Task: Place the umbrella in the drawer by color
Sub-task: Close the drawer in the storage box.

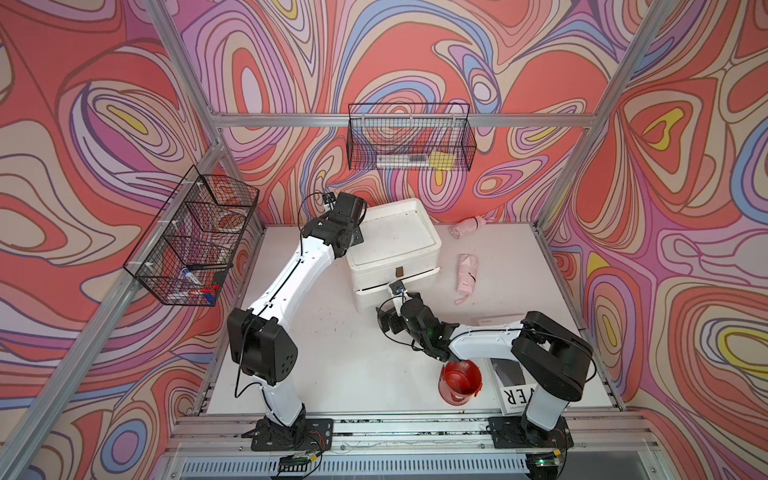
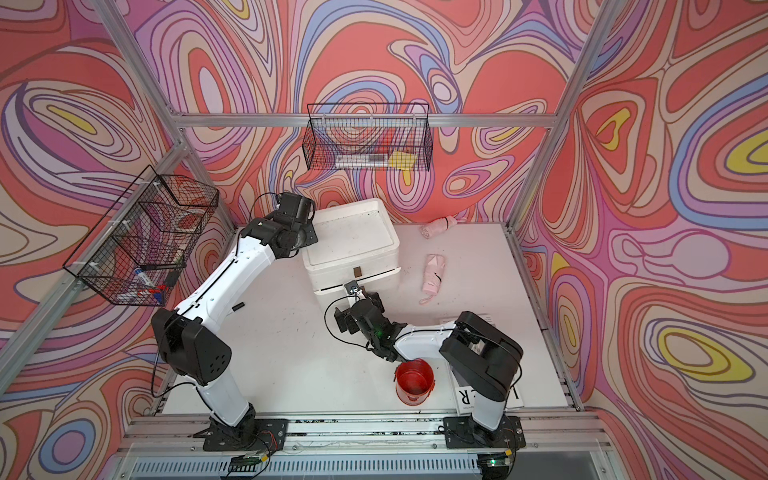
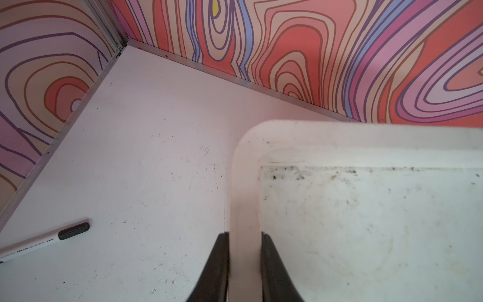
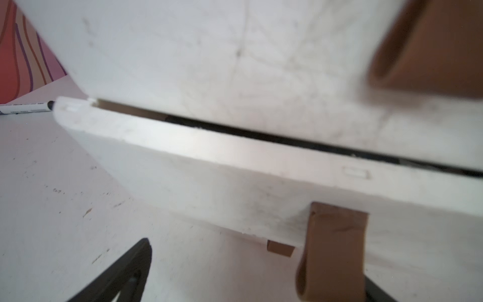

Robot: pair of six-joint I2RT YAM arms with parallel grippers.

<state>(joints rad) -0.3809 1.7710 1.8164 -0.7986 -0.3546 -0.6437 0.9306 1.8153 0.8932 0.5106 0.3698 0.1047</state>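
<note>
One drawer [image 4: 235,170]: ajar; tab [image 4: 335,243] sits near one finger, so a pinch may miss.
Right gripper [image 4: 256,264]: spread wide, empty.
Left gripper [image 3: 244,261]: clamping cabinet [image 3: 245,183] rim; a slip frees it.

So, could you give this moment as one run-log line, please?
left gripper: shut on cabinet rim | right gripper: open at pull tab | lower drawer: slightly ajar | pink umbrellas: both lying on table
</note>
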